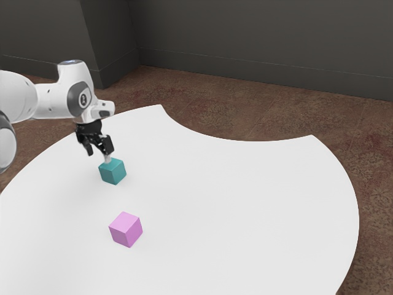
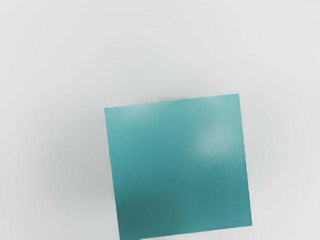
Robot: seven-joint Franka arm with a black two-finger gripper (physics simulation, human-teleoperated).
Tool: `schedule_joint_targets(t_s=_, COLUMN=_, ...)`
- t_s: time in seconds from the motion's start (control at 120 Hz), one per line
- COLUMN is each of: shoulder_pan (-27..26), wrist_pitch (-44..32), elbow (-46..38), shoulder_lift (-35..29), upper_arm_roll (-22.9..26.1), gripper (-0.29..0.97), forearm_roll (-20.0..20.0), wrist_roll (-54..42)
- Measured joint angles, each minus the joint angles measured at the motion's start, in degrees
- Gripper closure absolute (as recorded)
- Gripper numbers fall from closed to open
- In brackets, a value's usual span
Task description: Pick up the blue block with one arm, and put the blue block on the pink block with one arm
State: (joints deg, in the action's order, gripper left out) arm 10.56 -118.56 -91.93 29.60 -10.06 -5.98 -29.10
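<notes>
My gripper (image 1: 103, 155) hangs at the exterior view's left, with the blue block (image 1: 112, 171) just beneath it as the nearest obstacle. The pink block (image 1: 125, 229) stands lower left in the frame, apart from it, with bare table (image 1: 258, 203) between them. The centre and right of the tabletop lie open. In the wrist view, bare surface rings the blue block (image 2: 177, 167).

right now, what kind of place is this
Probably a bare simulated test room: a white table holding a blue block and a pink block, a brown floor and dark walls around it.
</notes>
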Motion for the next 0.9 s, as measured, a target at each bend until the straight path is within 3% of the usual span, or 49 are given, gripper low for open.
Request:
schedule_joint_targets(t_s=0.642, shoulder_pan=1.43, wrist_pitch=2.11, elbow=2.8, shoulder_lift=3.06, upper_arm_roll=3.44, gripper=0.02, forearm_roll=-0.44, wrist_roll=6.59)
schedule_joint_targets(t_s=0.9, shoulder_pan=2.38, wrist_pitch=1.88, elbow=3.3, shoulder_lift=3.84, upper_arm_roll=4.87, gripper=0.02, forearm_roll=2.36, wrist_roll=3.14)
